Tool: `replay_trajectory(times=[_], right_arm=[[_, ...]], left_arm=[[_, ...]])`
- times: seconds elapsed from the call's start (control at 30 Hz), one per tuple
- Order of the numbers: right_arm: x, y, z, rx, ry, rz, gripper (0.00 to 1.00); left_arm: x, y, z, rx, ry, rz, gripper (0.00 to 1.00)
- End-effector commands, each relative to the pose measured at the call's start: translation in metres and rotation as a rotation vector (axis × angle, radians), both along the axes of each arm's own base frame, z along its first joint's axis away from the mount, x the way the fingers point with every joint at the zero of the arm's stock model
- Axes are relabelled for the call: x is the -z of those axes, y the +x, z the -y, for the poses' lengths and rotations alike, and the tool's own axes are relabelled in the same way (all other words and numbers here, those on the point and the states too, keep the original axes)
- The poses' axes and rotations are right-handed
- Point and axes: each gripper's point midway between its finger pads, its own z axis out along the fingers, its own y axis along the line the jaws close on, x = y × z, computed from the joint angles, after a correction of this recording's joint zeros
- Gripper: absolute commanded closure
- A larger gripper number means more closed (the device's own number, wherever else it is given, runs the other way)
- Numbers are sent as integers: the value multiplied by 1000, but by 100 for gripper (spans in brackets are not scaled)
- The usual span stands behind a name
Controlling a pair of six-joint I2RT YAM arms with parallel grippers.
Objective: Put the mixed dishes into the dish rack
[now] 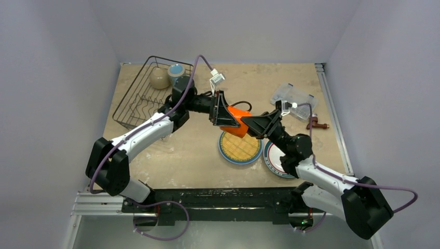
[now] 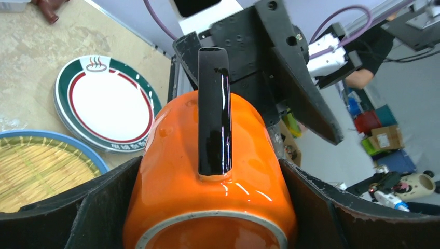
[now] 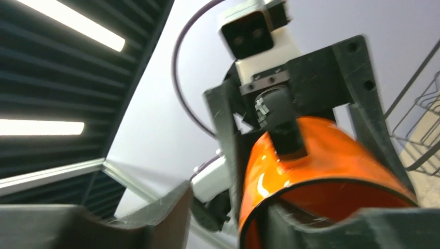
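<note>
Glossy orange cup (image 2: 171,171), round woven yellow plate (image 1: 240,149), black wire dish rack (image 1: 128,102)

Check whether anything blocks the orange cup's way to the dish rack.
Nothing visible does. Only the left arm lies between the orange cup and dish rack; the cream cup and blue mug sit at its far end.

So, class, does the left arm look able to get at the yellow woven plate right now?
Probably not yet: the left gripper has its jaws around the orange cup, with the right gripper at the cup too, over the yellow woven plate.
</note>
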Motion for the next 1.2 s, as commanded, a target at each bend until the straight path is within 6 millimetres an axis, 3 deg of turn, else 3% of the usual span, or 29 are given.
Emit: replay_trajectory(times=[0.0, 0.2, 0.23, 0.43, 0.53, 0.6, 0.83, 1.07, 1.17], right_arm=[[-46, -17, 14, 64, 47, 203, 44], [-30, -6, 3, 71, -63, 151, 3], [-24, -2, -1, 70, -96, 134, 1], [23, 19, -13, 119, -396, 33, 1], [62, 42, -2, 219, -646, -108, 1], [89, 49, 7, 250, -814, -194, 1], [115, 53, 18, 268, -990, -188, 1], [172, 61, 70, 383, -1387, -254, 1], [191, 59, 87, 415, -1472, -267, 1]], left_arm=[[-17, 5, -10, -1, -41, 3, 100], [-20, 19, -18, -53, -60, -26, 100], [-20, 24, -20, -71, -64, -24, 100], [-2, 63, -42, -252, 10, -87, 100], [31, 85, -66, -441, 237, -65, 100], [43, 96, -86, -550, 384, 0, 100], [42, 115, -125, -769, 486, 76, 100], [29, 135, -215, -1233, 704, 205, 100], [30, 139, -246, -1396, 773, 226, 100]])
